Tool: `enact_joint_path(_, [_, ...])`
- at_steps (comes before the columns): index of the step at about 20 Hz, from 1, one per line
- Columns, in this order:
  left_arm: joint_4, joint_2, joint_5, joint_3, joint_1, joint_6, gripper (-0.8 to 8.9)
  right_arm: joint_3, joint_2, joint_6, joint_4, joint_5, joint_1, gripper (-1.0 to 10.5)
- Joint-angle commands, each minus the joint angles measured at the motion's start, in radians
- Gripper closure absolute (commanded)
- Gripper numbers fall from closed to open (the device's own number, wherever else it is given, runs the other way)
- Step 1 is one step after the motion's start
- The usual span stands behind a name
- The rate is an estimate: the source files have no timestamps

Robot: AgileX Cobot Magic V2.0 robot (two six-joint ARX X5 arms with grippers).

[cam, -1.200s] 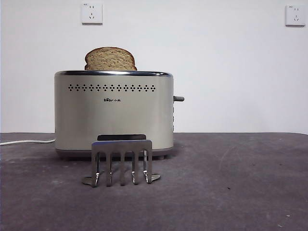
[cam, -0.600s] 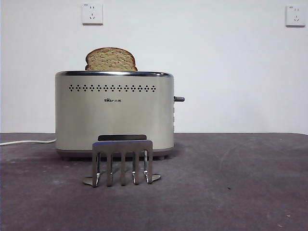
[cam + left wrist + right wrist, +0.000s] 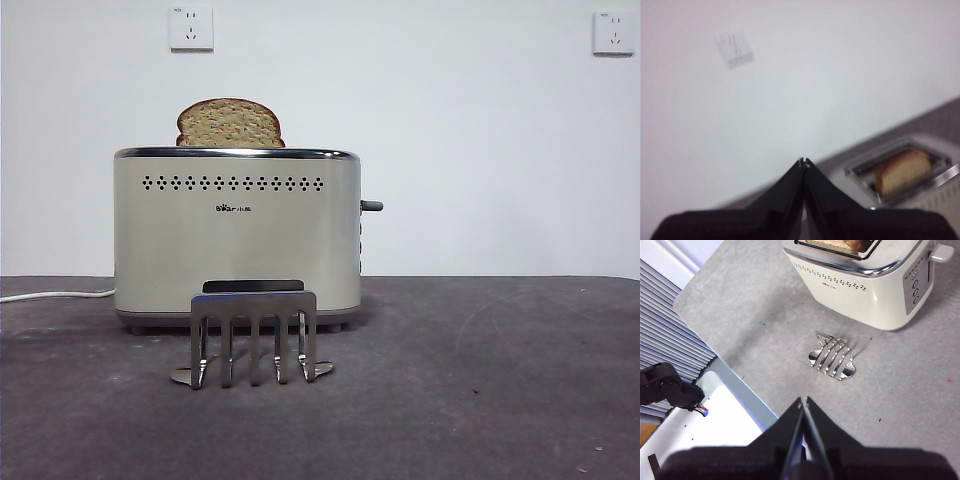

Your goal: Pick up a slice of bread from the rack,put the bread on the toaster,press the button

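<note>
Nearest in the front view, the rack stands empty on the table, just before the toaster. The bread is seated upright in the toaster's slot, its rounded top showing above the chrome rim. The lever is seen at the toaster's side. Both the left gripper and the right gripper are clenched on nothing, held well above the table.

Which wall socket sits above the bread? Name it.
The wall socket directly over the slice of bread in the toaster; the other socket hangs far aside.
</note>
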Motion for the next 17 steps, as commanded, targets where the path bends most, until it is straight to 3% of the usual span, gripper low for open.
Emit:
enact_joint_path(1, [0.064, -0.108, -0.007, -0.225, 0.003, -0.005, 8.17, -0.004, 0.0, -0.009, 0.005, 0.002, 0.001, 9.5])
enact_joint_path(7, [0.18, -0.339, -0.051, -0.603, 0.003, -0.055, 8.17, -0.004, 0.0, -0.009, 0.005, 0.002, 0.001, 9.5])
enact_joint_path(14, [0.177, -0.532, -0.05, -0.833, 0.003, -0.054, 8.17, -0.004, 0.0, -0.008, 0.005, 0.002, 0.001, 9.5])
enact_joint_path(17, [0.171, -0.536, -0.048, -0.894, 0.004, -0.058, 8.17, -0.004, 0.0, -0.009, 0.005, 0.002, 0.001, 9.5])
